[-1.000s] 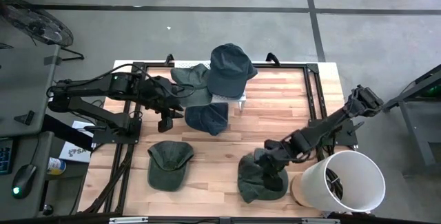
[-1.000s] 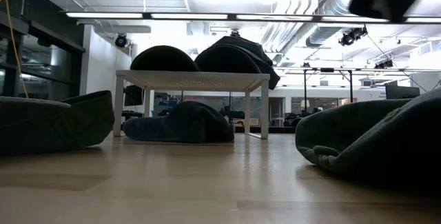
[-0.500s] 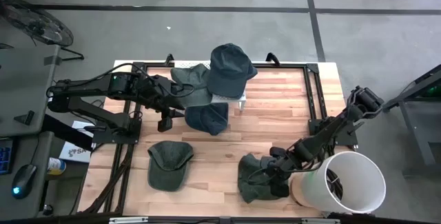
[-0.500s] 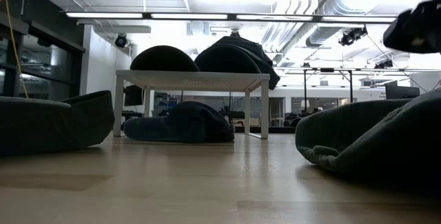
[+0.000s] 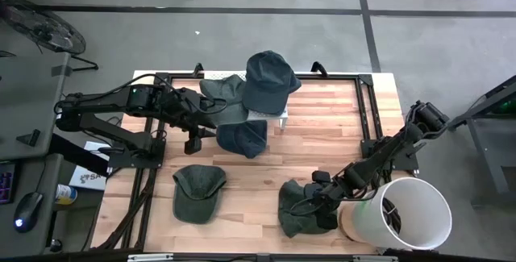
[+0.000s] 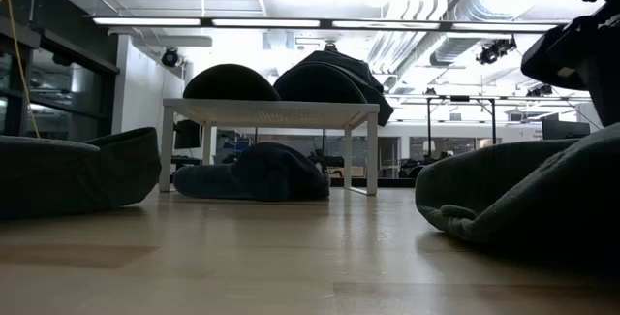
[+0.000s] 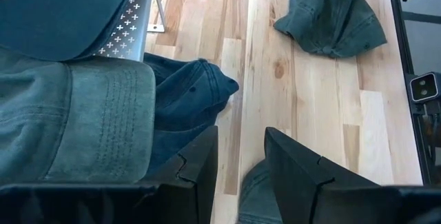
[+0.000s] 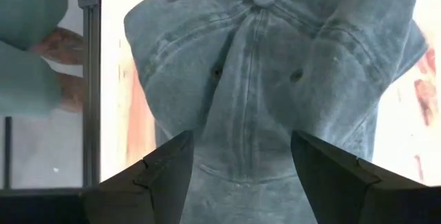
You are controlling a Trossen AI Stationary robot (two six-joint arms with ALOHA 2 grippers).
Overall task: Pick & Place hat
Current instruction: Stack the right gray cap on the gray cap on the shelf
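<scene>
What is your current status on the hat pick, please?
Right gripper open, low over hat beside white bucket. Left gripper idle near the rack, holding nothing. No obstruction seen.

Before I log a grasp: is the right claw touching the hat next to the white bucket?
Cannot tell. The right wrist view shows the right claw open, fingers straddling the hat, but neither contact nor a gap shows plainly. In the high view the claw overlaps the hat beside the bucket.

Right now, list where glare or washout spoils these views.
Right wrist view: the table beside the gray cap is blown out to white. Low view: ceiling light strips glare, and the hats on the stand are near silhouettes. High view: evenly lit, no glare.
</scene>
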